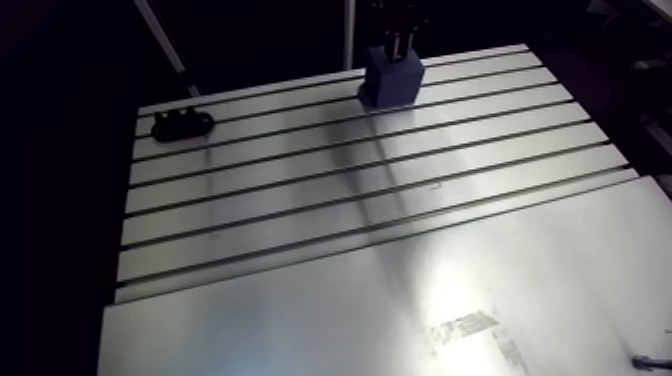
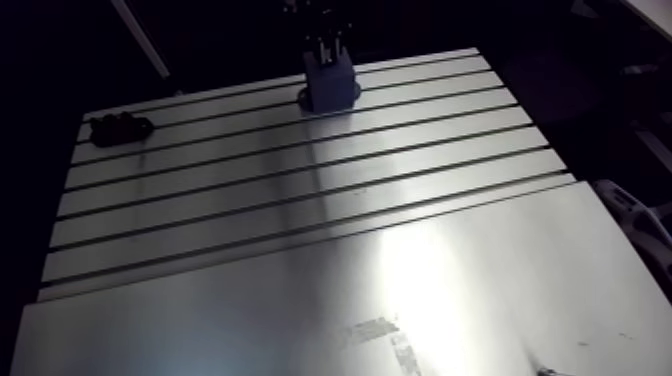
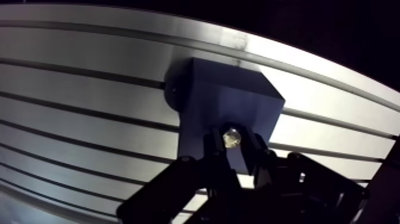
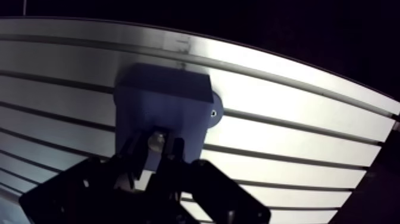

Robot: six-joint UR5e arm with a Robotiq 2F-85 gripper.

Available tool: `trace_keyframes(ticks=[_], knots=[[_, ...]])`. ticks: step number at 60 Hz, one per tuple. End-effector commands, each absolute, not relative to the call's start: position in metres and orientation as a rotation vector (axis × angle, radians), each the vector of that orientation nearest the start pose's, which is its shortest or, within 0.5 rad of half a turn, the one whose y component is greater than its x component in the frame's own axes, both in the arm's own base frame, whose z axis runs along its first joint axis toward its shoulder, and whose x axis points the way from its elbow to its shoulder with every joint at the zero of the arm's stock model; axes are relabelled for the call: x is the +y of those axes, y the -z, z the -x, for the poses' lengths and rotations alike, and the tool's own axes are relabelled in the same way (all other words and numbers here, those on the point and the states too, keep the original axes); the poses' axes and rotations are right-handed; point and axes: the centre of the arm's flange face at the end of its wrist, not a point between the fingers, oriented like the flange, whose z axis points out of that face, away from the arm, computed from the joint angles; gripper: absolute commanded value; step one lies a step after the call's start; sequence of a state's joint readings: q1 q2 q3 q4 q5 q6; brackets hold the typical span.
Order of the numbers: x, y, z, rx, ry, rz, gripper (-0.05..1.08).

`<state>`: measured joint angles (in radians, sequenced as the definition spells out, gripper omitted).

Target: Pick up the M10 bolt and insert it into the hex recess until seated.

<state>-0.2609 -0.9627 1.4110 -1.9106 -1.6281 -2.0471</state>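
A blue block point(image 1: 391, 82) stands near the far edge of the slotted table, and it fills the middle of the wrist view point(image 3: 226, 104). My gripper point(image 3: 232, 143) hangs right over the block's top face. Its dark fingers point(image 3: 212, 146) are shut on the M10 bolt point(image 3: 231, 137), whose metallic hex head shows between them. The bolt point(image 4: 156, 140) sits at the block's top surface; the hex recess itself is hidden under the fingers. In the arm view the gripper point(image 1: 398, 45) comes straight down onto the block.
A small black part point(image 1: 181, 124) lies near the table's far left corner. The slotted aluminium table point(image 1: 330, 190) stretches toward the camera, with a smooth plate point(image 1: 400, 310) in front. A white object point(image 2: 640, 220) shows at the right edge.
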Motion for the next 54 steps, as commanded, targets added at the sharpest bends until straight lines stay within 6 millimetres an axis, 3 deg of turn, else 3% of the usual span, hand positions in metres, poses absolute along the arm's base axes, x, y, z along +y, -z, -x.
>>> trace_keyframes(ticks=[1, 30, 54], knots=[[0.0532, -0.2317, 0.6946, 3.002, -0.02, 0.329, 0.69], [0.0538, -0.2353, 0.6958, 3.005, -0.027, 0.343, 0.75], [0.0537, -0.2369, 0.696, 2.981, -0.012, 0.467, 0.77]])
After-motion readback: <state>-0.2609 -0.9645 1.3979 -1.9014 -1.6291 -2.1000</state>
